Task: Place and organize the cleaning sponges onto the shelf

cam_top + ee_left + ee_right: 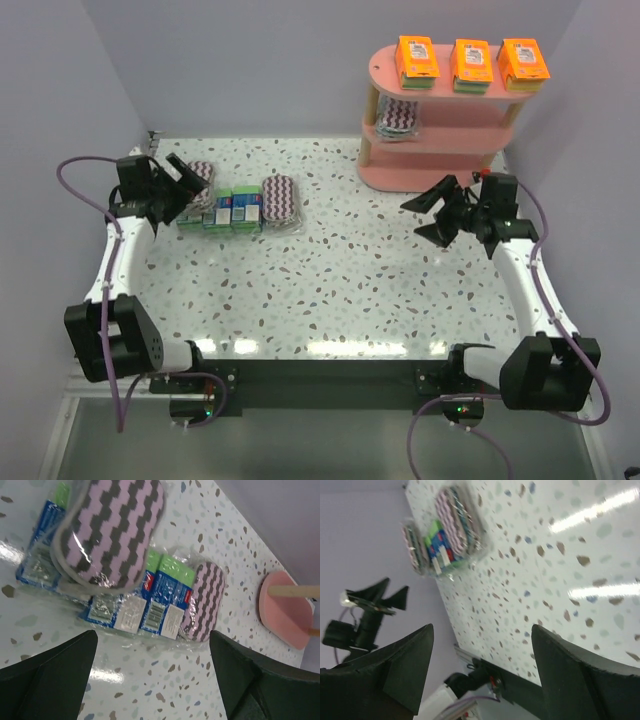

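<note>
Altogether three orange packs (471,62), three zigzag ovals (279,196), three blue-green boxes (238,208).

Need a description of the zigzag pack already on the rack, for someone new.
Find the pink three-tier shelf at the far right. On its middle board, at the left end, lies one oval purple-white zigzag pack. It is the only pack visible on that tier; the orange packs sit on the top board, and the other zigzag packs lie on the table.

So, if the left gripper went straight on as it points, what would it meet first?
Most likely the blue-green boxes, centred ahead of the open left gripper; the purple zigzag pack overlapping them is close, depth unclear.
</note>
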{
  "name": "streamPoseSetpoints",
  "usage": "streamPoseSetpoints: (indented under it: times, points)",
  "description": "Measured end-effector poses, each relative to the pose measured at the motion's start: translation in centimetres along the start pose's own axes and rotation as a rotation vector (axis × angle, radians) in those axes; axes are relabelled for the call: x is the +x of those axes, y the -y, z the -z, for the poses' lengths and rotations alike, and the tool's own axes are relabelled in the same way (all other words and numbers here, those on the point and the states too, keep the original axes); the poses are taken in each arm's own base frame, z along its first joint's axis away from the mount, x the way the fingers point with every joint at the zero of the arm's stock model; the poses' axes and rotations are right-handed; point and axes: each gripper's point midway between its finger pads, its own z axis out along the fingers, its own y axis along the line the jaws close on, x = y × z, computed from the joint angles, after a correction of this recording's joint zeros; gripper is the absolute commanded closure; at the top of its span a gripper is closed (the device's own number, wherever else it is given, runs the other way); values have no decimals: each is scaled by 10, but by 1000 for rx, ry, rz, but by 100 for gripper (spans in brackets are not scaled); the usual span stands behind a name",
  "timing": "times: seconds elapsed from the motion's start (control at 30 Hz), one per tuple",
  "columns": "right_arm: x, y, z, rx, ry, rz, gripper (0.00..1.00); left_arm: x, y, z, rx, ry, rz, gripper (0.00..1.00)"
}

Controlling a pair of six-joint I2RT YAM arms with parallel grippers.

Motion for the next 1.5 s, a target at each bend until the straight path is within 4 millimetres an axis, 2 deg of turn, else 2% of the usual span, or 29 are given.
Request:
streamPoseSetpoints:
  times: [0.1, 0.2, 0.27, 0.37, 0.53, 0.63, 0.67, 0.73, 0.77, 0.93, 1.03, 1.07, 1.1, 1.17, 1.23, 1.3, 1.4, 1.5]
  points:
    - [38, 35, 0, 70, -84, -10, 18, -25, -16, -10, -28, 25, 35, 3]
    - [61, 55, 3, 114, -137, -20, 18, -42, -41, -18, -59, 32, 90, 7]
    - [67, 61, 6, 127, -148, -22, 18, -48, -57, -25, -75, 30, 122, 8]
    - [69, 63, 8, 130, -152, -12, 18, -45, -73, -35, -89, 1, 154, 11]
    - [70, 63, 9, 130, -152, -5, 18, -39, -73, -61, -29, -65, 158, 19]
    - [70, 62, 9, 126, -157, -6, 18, -37, -73, -75, 5, -96, 154, 29]
    - [71, 62, 9, 124, -159, -6, 18, -36, -74, -78, 12, -105, 151, 38]
    - [71, 61, 10, 121, -163, -6, 19, -37, -73, -85, 32, -116, 140, 47]
    - [72, 61, 10, 120, -164, -7, 19, -36, -72, -87, 42, -121, 136, 55]
    - [73, 65, 7, 123, -167, -18, 20, -36, -66, -89, 91, -131, 117, 73]
    - [77, 71, 6, 135, -176, -33, 20, -32, -64, -90, 120, -135, 107, 87]
    - [77, 72, 6, 137, -177, -35, 20, -29, -64, -90, 129, -140, 109, 96]
    - [78, 73, 6, 138, -178, -37, 20, -24, -64, -90, 137, -150, 112, 100]
    - [77, 72, 6, 137, -177, -37, 21, -13, -63, -88, 161, -165, 120, 100]
    - [77, 71, 6, 131, -174, -34, 21, -3, -55, -81, 194, -176, 128, 100]
    - [76, 70, 5, 127, -171, -31, 21, 5, -37, -70, 240, -182, 121, 100]
    - [74, 69, 4, 119, -166, -26, 21, 12, 6, -51, 337, -176, 82, 100]
    - [73, 67, 4, 109, -165, -23, 22, 22, 59, -20, 464, -157, 25, 100]
